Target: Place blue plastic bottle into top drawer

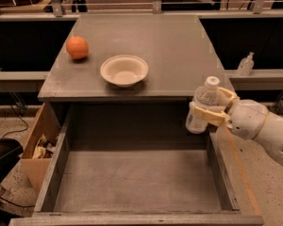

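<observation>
The blue plastic bottle (pixel 201 105) is a clear bottle with a white cap and pale label. It is held upright in my gripper (pixel 216 106), whose cream fingers are shut around its middle. Bottle and gripper hang over the right rear part of the open top drawer (pixel 132 182), just inside its right wall and below the table's front edge. The drawer is a wide grey tray pulled out toward the camera, with nothing lying in it. My white arm reaches in from the right.
On the grey table (pixel 179 46) stand an orange (pixel 77 47) at the left and a cream bowl (pixel 124 70) near the front. A small pump dispenser bottle (pixel 245 64) stands on a ledge at the right. A tan cardboard box (pixel 36 145) sits on the floor at the left.
</observation>
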Motion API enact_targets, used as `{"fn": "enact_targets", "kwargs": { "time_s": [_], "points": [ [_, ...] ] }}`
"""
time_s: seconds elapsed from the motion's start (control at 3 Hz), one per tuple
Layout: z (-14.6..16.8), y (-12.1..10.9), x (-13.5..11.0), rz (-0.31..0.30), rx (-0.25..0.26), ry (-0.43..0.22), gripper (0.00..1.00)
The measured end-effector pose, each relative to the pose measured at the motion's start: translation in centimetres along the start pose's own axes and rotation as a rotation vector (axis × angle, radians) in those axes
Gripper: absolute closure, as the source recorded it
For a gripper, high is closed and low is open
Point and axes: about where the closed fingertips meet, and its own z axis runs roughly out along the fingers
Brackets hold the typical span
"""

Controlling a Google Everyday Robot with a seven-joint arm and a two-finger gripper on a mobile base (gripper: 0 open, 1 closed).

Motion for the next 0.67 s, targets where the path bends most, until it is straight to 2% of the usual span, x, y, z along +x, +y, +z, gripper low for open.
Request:
{"fn": "enact_targets", "kwargs": {
  "time_s": [0.33, 0.67],
  "points": [
    [3.17, 1.07, -0.26, 0.003, -0.075, -0.023, 1.0],
    [3.18, 1.08, -0.26, 0.003, -0.075, -0.023, 1.0]
  ]
}}
